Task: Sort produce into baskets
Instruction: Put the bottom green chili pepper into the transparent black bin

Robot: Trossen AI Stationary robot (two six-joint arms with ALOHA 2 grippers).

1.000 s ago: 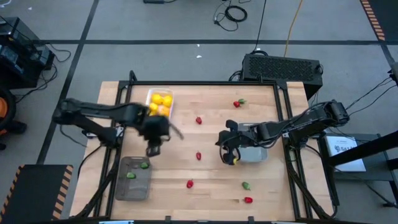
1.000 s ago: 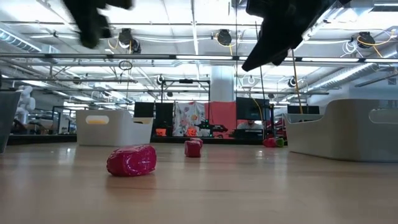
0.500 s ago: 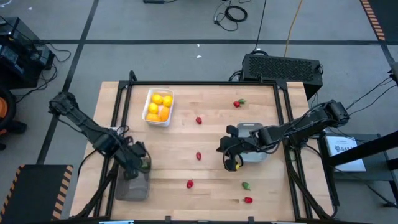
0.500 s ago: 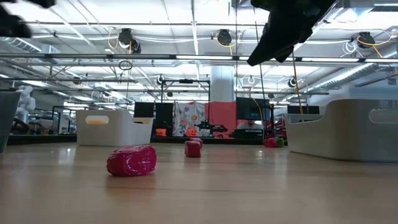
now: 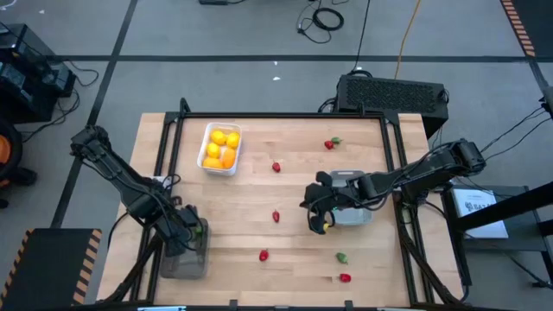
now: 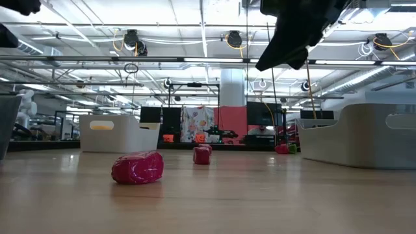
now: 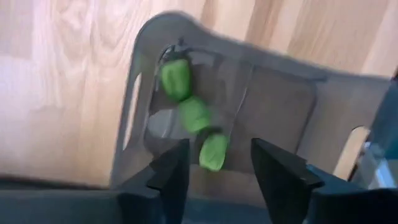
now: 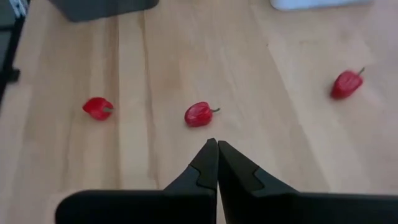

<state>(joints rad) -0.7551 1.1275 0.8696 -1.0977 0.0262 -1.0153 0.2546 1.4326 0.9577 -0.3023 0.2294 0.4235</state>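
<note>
Left pincer [image 7: 217,171] hovering spread over the dark grey basket [image 7: 273,106] at the tabletop's [image 5: 294,186] near left corner, three green pieces [image 7: 194,115] lying inside, pinching nothing. Right pincer [image 8: 213,163] hanging pressed together, empty, above bare wood beside the light grey basket [image 5: 354,214] toward the right side. Red pieces [image 8: 199,114] lying scattered apart on the wood, one just ahead of the right fingertips. Yellow and orange fruits [image 5: 220,149] sitting in the white basket [image 5: 207,164] at the far left.
</note>
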